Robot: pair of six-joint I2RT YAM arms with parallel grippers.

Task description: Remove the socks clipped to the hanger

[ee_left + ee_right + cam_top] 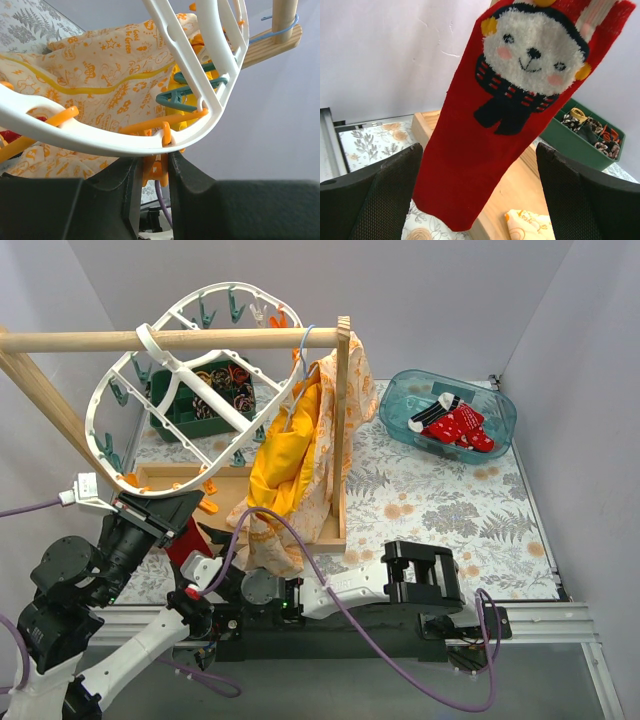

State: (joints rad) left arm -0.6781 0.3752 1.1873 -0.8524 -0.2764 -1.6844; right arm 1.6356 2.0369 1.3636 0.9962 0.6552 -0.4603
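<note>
The white oval hanger (95, 415) hangs tilted from a wooden rod; its rim crosses the left wrist view (100, 142). My left gripper (165, 512) is shut on an orange peg (156, 172) under that rim (152, 165). A red sock (465, 165) with a white bear face hangs from the hanger, a strip of it showing below the left arm in the top view (188, 540). My right gripper (479, 150) is open, one finger on each side of the sock's lower end, apart from it. In the top view it sits low at the left (205, 568). Other socks (455, 425) lie in a teal bin.
The teal bin (500, 405) stands at the back right. A yellow garment (285, 455) and flowered cloth hang from the rod (200, 339) beside the wooden post (342, 420). A green box (205, 395) of small items stands behind the hanger. The wooden base tray (300, 530) lies underneath.
</note>
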